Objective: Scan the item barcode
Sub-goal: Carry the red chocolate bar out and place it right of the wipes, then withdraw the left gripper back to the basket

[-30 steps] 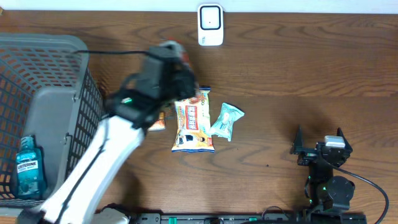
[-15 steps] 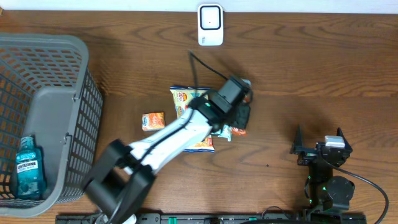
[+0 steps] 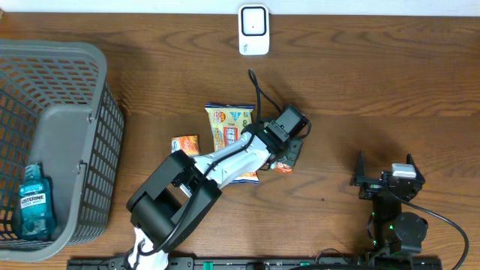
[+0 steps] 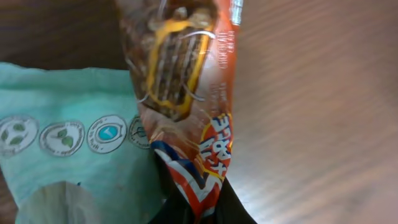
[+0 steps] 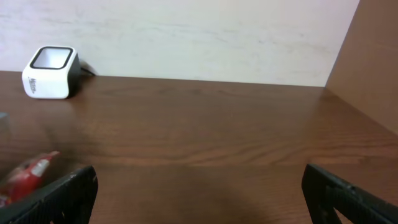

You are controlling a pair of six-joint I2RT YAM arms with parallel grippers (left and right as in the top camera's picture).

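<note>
1. Left hand [image 4: 194, 211] is clamped on one end of a red snack bar [image 4: 183, 93].
2. The snack bar overlaps a teal pack [image 4: 68, 143], just beside the chip bag [image 3: 231, 124], mid-worktop [image 3: 375, 82].
3. The scanner [image 3: 253, 30] stands well apart at the far edge.
4. Right hand [image 3: 384, 180] rests wide, holding nothing.

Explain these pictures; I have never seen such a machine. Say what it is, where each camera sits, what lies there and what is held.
A two-armed robot works at a wooden table. One picture looks down from above; the others come from cameras on each wrist. The left gripper is shut on a red chocolate wrapper, beside a teal packet. The right gripper rests open, empty. On the table: a white scanner, a yellow snack bag, a small orange packet, and a grey basket holding a mouthwash bottle.
</note>
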